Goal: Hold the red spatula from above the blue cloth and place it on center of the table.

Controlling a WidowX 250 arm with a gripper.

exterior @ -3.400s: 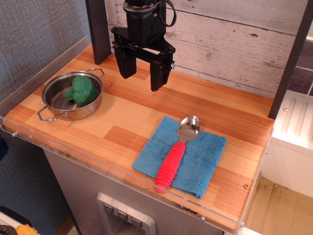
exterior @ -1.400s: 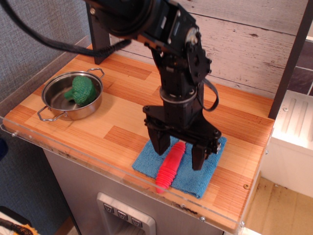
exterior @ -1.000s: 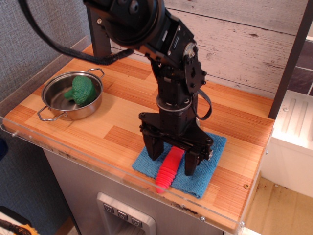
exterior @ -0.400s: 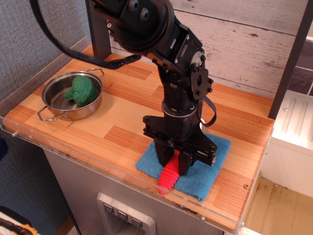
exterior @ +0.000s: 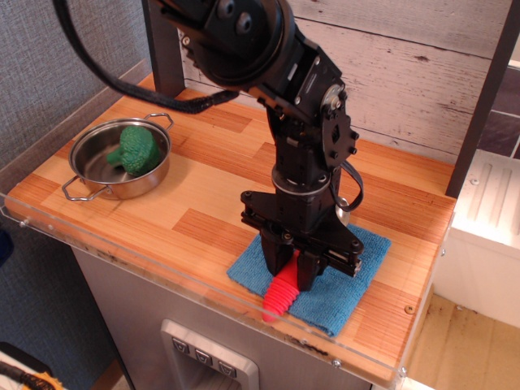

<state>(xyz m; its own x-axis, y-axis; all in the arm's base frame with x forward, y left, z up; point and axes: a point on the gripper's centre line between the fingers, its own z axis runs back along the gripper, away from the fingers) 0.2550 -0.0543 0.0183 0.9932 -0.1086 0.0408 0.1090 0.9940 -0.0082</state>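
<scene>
A butcher-block surface point(exterior: 203, 203) of light and reddish planks is sitting in front of a whitewashed plank wall, with a clear acrylic rim running along its near edge. Near the front right of it, the red spatula point(exterior: 283, 295) is lying on the blue cloth point(exterior: 345, 288), its ribbed handle end poking out toward the front edge while most of its length is hiding under the arm. The gripper point(exterior: 291, 275) is standing straight over it with its fingers clamped together on the handle, close to the cloth.

The step in hand looks like securing the grasp before the lift. To do it well, I would judge that the squeeze should be firm on the thick ribbed part, and the rise should be straight up so the cloth is not dragging along; the microfibre may be catching on the fingertips. Once clear, the carry should be heading toward the open planks at the middle, between cloth and pot.

Counting: one spatula, one cloth, one arm with one gripper, one steel pot point(exterior: 101, 177) at the far left, well apart, and one green broccoli piece point(exterior: 135, 149) sitting inside it.
</scene>
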